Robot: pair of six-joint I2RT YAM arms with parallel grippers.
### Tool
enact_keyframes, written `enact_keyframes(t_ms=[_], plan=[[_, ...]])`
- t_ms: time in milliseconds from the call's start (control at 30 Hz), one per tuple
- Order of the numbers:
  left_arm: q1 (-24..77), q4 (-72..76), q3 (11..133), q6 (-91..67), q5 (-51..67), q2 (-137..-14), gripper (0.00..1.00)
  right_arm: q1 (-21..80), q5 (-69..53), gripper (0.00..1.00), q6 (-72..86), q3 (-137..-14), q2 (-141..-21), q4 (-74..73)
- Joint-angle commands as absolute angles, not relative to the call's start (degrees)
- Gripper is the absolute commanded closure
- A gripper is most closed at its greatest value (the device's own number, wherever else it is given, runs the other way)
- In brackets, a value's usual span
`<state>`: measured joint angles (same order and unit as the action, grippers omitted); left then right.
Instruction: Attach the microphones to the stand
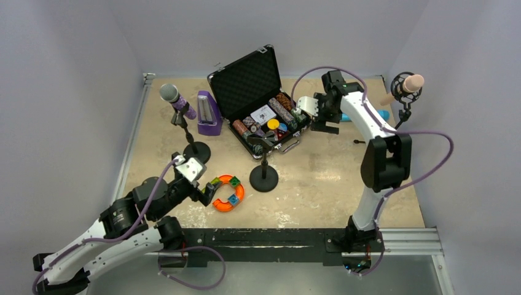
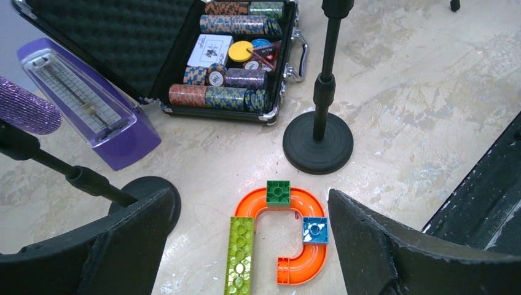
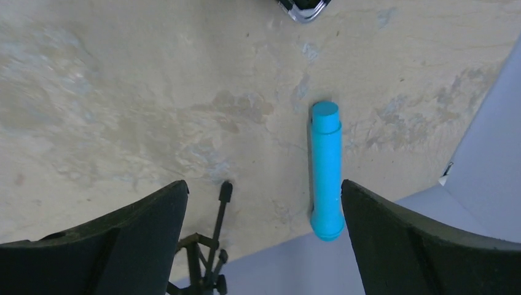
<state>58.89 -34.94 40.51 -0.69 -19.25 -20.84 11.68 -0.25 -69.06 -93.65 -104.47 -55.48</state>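
Both left gripper (image 2: 249,206) and right gripper (image 3: 264,187) are held spread, empty; the cyan microphone (image 3: 325,169) is laid on the table (image 3: 123,92).

Three microphones (image 1: 169,93) (image 1: 413,82) (image 3: 325,169), three stands (image 1: 196,152) (image 1: 264,179) (image 1: 403,114), one case (image 1: 246,77).

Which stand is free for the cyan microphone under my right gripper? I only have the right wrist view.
Observer: The middle stand, in front of the chip case, has an empty clip.
Operator: Where is the purple microphone?
Observer: Held on the left stand, mesh head up.
Operator: And the pink microphone?
Observer: In the shock mount of the right stand, by the far right corner.
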Motion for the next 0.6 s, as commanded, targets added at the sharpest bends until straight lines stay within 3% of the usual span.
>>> enact_keyframes(t_ms=[0,267,567], plan=[[58.0,-33.4,39.4,1.5,-18.2,-17.4,0.0,10.9,10.0,0.03,-81.0,-97.9,-110.3,-52.1],[56.6,-33.4,39.6,2.3,-15.9,-18.5,0.0,8.9,14.8,0.07,-86.2,-108.9,-122.7,-51.1],[55.5,-33.0,39.1,3.0,-15.1,-18.7,0.0,2.6,11.6,0.12,-86.0,-111.7,-129.0,-51.8]])
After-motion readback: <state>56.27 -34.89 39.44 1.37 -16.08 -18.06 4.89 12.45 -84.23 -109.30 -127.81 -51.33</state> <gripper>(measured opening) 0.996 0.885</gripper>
